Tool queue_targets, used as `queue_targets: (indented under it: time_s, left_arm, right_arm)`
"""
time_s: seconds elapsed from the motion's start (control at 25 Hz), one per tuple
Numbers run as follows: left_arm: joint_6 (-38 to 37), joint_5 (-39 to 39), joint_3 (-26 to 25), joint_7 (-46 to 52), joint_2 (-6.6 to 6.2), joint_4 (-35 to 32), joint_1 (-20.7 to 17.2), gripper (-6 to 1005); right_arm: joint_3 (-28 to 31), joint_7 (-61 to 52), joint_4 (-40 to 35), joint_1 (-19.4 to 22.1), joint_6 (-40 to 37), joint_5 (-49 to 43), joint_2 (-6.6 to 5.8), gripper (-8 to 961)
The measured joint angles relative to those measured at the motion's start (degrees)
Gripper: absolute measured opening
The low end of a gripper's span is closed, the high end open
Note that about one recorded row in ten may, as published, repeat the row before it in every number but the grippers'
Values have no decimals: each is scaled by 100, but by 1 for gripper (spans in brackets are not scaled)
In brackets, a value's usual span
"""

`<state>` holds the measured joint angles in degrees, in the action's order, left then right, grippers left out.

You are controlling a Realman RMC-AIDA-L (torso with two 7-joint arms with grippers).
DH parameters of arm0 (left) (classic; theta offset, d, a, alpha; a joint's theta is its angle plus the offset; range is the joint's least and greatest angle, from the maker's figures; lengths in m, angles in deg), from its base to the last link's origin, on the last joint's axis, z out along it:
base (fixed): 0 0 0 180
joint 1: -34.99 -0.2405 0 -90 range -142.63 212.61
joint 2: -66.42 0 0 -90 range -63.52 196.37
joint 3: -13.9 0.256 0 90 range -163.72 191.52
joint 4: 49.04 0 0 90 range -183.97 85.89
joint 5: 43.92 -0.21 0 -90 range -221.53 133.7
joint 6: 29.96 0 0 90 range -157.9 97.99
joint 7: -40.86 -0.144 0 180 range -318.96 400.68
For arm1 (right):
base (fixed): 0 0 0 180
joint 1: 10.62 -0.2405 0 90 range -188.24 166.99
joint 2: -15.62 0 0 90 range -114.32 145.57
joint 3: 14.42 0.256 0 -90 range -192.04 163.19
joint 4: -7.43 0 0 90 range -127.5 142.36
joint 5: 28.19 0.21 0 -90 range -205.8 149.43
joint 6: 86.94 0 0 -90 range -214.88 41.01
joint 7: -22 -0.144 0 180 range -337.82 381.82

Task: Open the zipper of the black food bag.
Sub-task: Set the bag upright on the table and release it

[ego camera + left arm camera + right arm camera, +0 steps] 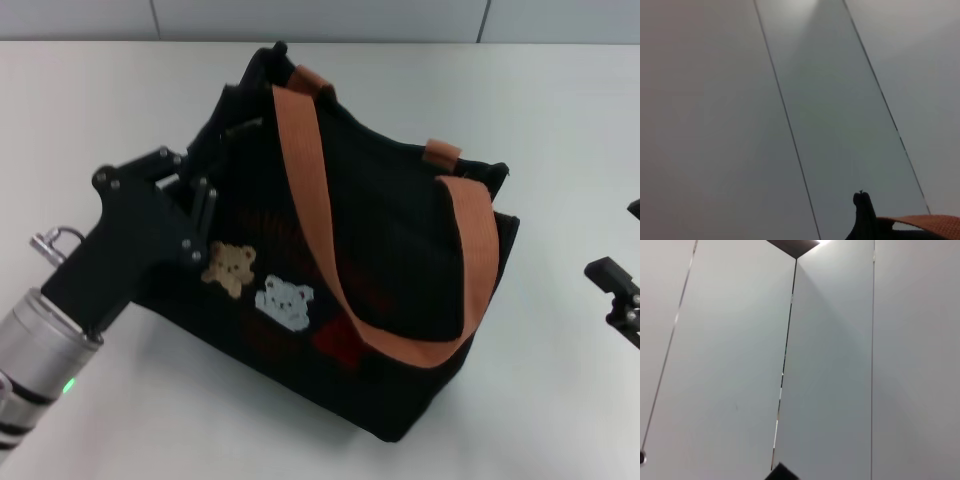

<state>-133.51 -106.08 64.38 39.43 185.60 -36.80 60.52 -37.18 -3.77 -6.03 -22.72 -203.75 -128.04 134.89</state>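
Note:
The black food bag (380, 300) stands in the middle of the white table, with bear patches (258, 282) and red print on its near face. Two orange-brown handles (318, 190) drape over its top. The zipper along the top is black on black, and I cannot make out its line or its pull tab. My left gripper (205, 165) is pressed against the bag's upper left end, dark against dark fabric. The left wrist view shows only a pointed bag corner (862, 215) and a bit of handle (927, 223). My right gripper (620, 240) rests open at the far right, away from the bag.
The table (90, 110) is white, with a pale panelled wall (320, 18) behind it. Both wrist views look mostly at grey wall panels (830, 365) with dark seams.

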Motion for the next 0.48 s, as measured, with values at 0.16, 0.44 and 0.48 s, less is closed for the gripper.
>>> queue_targets:
  time_s: [0.16, 0.44, 0.48]
  left_arm:
    - [26, -250, -22, 27, 0, 45, -145, 92]
    - [71, -943, -85, 16, 0, -50, -324, 119]
    - [75, -1049, -85, 36, 0, -53, -327, 124]
  right_arm:
    - [-30, -70, 9, -65, -11, -11, 0, 588]
    - [-448, -356, -30, -202, -62, -49, -6, 722]
    - [-471, -356, -31, -213, -63, -50, -6, 722]
